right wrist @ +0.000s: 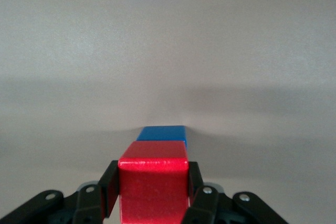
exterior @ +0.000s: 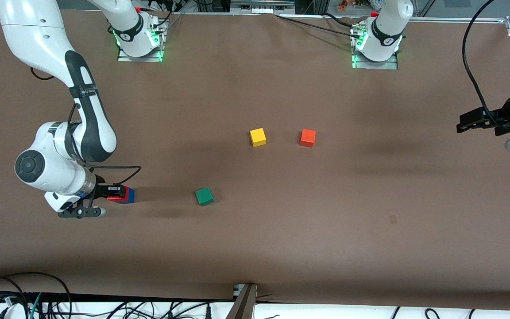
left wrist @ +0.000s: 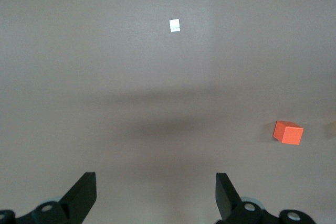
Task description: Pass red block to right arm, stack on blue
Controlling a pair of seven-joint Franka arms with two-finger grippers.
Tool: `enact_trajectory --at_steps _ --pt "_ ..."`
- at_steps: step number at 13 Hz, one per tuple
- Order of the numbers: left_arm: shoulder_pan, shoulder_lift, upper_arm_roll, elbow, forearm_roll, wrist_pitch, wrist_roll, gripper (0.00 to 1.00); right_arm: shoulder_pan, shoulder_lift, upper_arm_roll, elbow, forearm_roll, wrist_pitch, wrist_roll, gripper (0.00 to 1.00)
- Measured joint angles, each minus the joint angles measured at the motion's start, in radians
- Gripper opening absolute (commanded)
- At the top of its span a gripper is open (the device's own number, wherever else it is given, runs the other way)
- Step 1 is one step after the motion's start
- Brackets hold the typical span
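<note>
Right arm (exterior: 84, 119) reaches down from its base at the table's top edge, elbow bent, wrist turned low near the table at the right arm's end. Right gripper (exterior: 115, 193) is clamped on the red block (exterior: 119, 198); in the right wrist view the fingers (right wrist: 108, 188) press both side faces of the red block (right wrist: 153, 187). The red block sits over the blue (exterior: 129, 195), which rests on the table; whether the two touch I cannot tell. In the wrist view only the top strip of the blue (right wrist: 163, 132) shows past the red block.

Left arm waits at its own end of the table, at about 3 o'clock from the table's centre. Left gripper (exterior: 474, 122) hangs in the air over bare table, fingers spread wide apart and holding nothing; the left wrist view shows the two fingertips (left wrist: 84, 192) with open tabletop between them.

Surface: brown table (exterior: 281, 239), matte. Green cube (exterior: 204, 196) lies beside the stack, toward 3 o'clock from it. Yellow cube (exterior: 257, 137) and orange-red cube (exterior: 307, 138) sit near the centre, side by side, apart, at roughly 2 o'clock from the green cube. A small white tag (left wrist: 175, 25) lies on the table in the left wrist view.

Cables run along the table's edge nearest the camera. Wide bare table lies between the cubes and that edge.
</note>
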Motion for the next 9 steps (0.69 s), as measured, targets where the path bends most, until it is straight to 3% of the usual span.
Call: enact_trajectory --at_steps 5,7,8,9 --pt "0.000 0.000 0.000 0.000 0.000 0.000 0.000 1.00 0.000 0.000 0.000 0.000 0.000 0.000 0.000 0.22" --pt "0.000 0.000 0.000 0.000 0.000 0.000 0.000 1.00 0.000 0.000 0.000 0.000 0.000 0.000 0.000 0.47" --pt "0.000 0.000 0.000 0.000 0.000 0.000 0.000 1.00 0.000 0.000 0.000 0.000 0.000 0.000 0.002 0.76" --pt "0.000 0.000 0.000 0.000 0.000 0.000 0.000 1.00 0.000 0.000 0.000 0.000 0.000 0.000 0.007 0.94"
